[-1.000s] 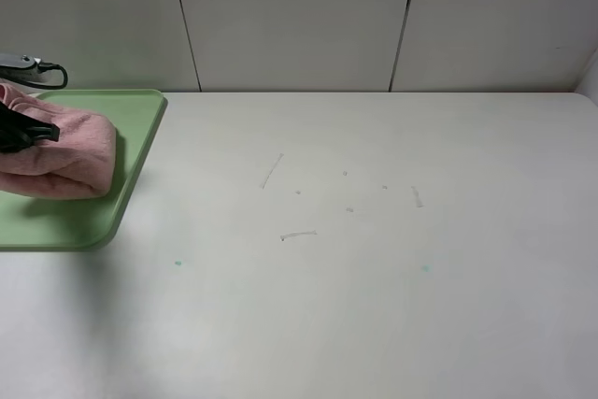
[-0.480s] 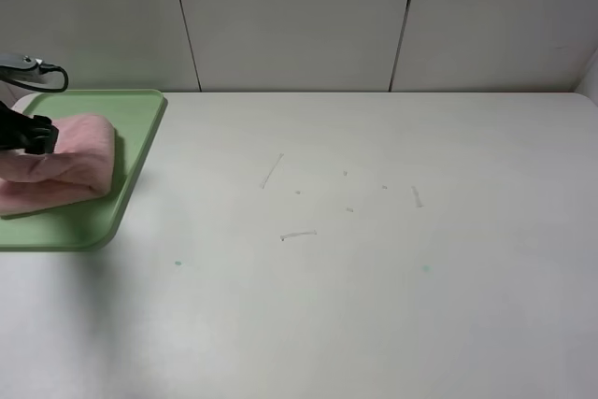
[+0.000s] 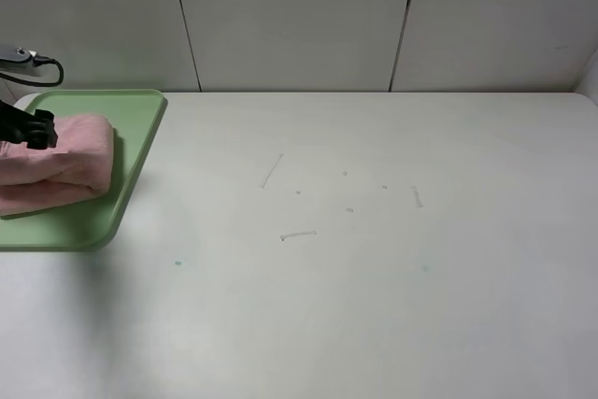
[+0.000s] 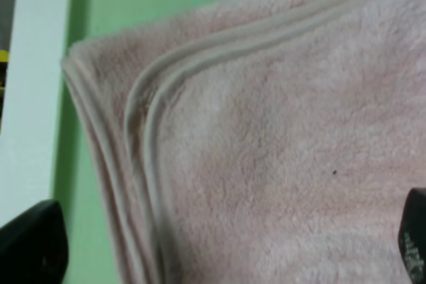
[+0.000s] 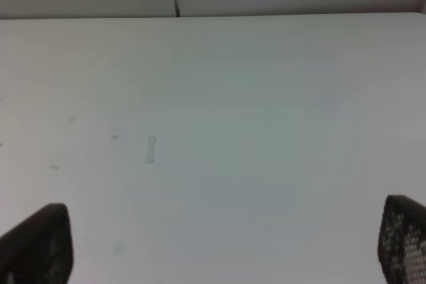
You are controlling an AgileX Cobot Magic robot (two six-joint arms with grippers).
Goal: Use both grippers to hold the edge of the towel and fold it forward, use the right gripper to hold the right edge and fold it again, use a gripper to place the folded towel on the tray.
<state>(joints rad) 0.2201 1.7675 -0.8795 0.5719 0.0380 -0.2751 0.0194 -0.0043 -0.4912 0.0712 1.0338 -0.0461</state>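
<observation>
The folded towel [image 3: 58, 163] is lying on the tray [image 3: 131, 151] directly beneath the left claw [image 4: 219, 251], whose jaws are spreading wide to either side of it and gripping nothing, so lifting straight off looks clear.

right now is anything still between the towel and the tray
Nothing visible does. The folded towel already lies on the tray, and the left gripper sits over it with its jaws apart, not gripping the cloth.
</observation>
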